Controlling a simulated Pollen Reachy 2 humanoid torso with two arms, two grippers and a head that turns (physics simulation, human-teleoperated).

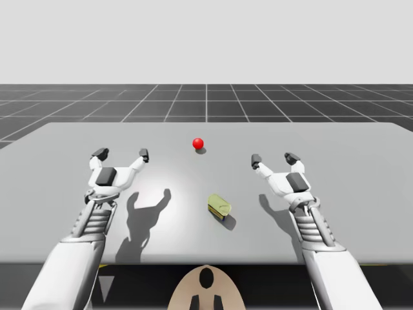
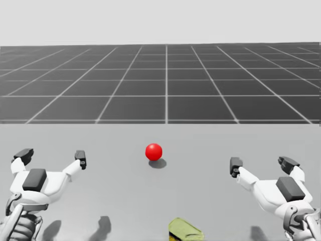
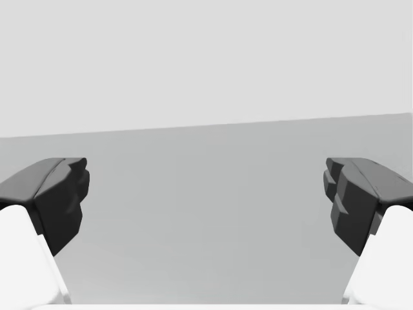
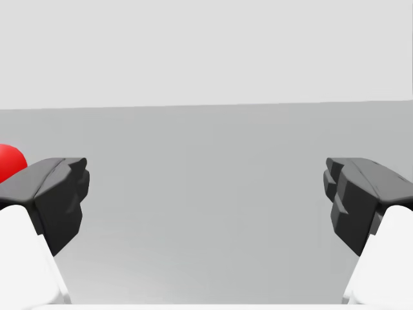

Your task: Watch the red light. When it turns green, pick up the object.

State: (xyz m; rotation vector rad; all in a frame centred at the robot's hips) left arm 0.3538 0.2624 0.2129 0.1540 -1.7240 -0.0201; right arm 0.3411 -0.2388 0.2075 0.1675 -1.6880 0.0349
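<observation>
Grey table (image 1: 361,194): red light (image 1: 198,143) at centre; yellow-green object (image 1: 219,206) toward front edge, right of middle; left gripper (image 1: 122,154) and right gripper (image 1: 273,158) flanking, fingers spread apart, nothing held.

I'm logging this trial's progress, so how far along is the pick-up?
Done: nothing yet; the yellow-green object lies on the table, untouched. In hand: waiting, since the light is red, not green; my left gripper and right gripper hover open on either side, apart from the object. Left: the green signal, then reach, grasp and lift.
</observation>
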